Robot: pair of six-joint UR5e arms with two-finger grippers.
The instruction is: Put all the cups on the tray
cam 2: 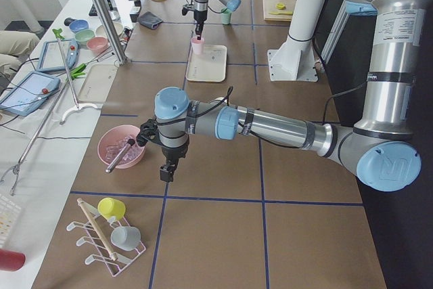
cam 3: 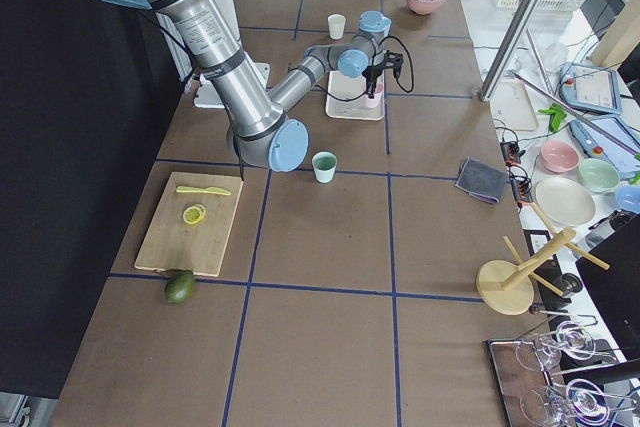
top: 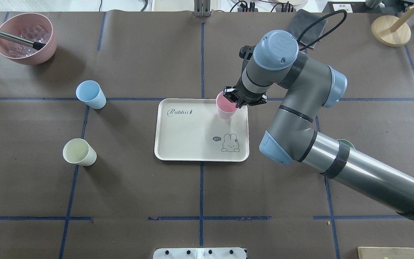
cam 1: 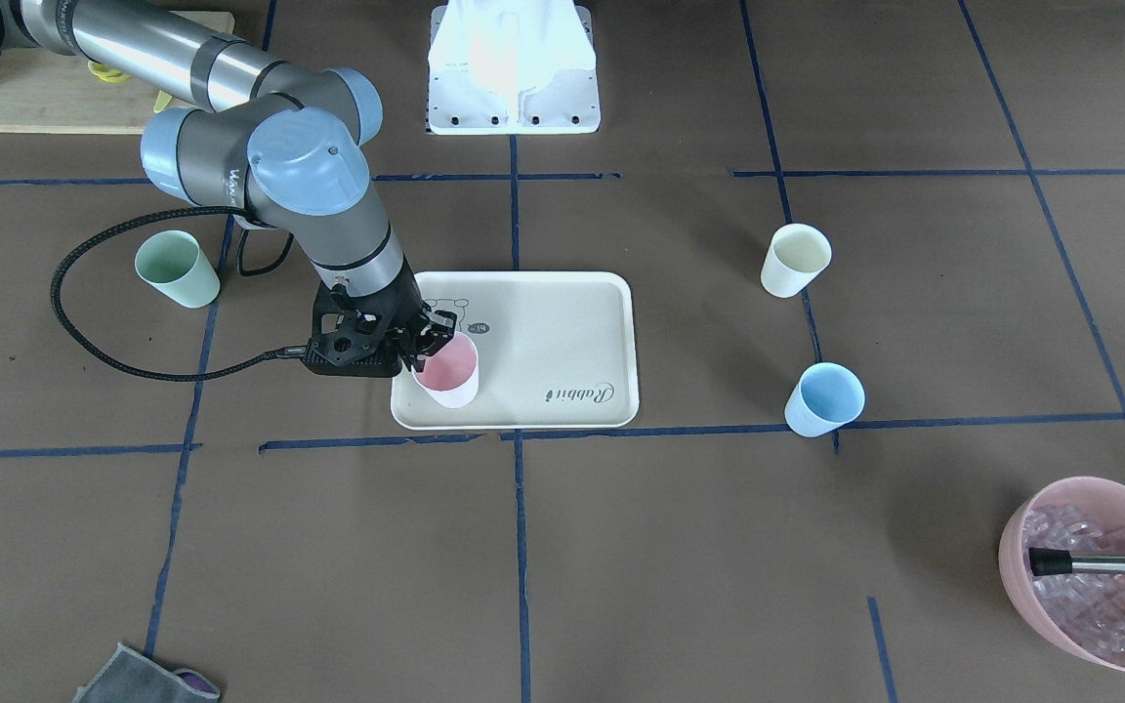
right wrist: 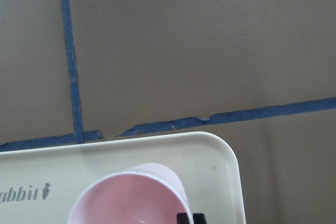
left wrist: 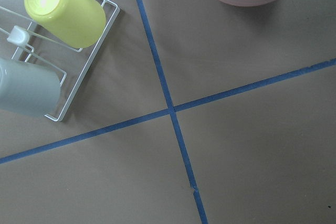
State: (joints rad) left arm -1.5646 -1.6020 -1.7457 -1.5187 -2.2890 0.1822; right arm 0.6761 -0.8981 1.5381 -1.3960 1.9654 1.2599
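Brown papered table (top: 138, 187); right gripper (top: 236, 101) pinches pink cup (top: 225, 108) by rim, cup directly below it on tray (top: 192, 136) corner. Likely light, stiff, slick; rim-wall pinch suits. State of left gripper (cam 2: 166, 174): empty; whether open or closed, cannot tell.

The front-facing camera looks steeply down from across the desk (cam 1: 680, 547), with the robot's base plate (cam 1: 514, 107) at its top edge. The overhead camera looks down from behind the robot, with that plate at its bottom edge. Both share the tray (cam 1: 562, 322), whose script reads inverted in the first and upright in the second.

The end cameras look along the desk from opposite ends. One has the ice bowl (cam 2: 105, 157) near and the tray far, the other the cutting board (cam 3: 185, 247) near.

The left wrist camera looks down, close, on tape lines, the bowl's rim and a wire rack (left wrist: 90, 62). The right wrist camera sits very close over the tray's corner and the pink cup (right wrist: 131, 203).
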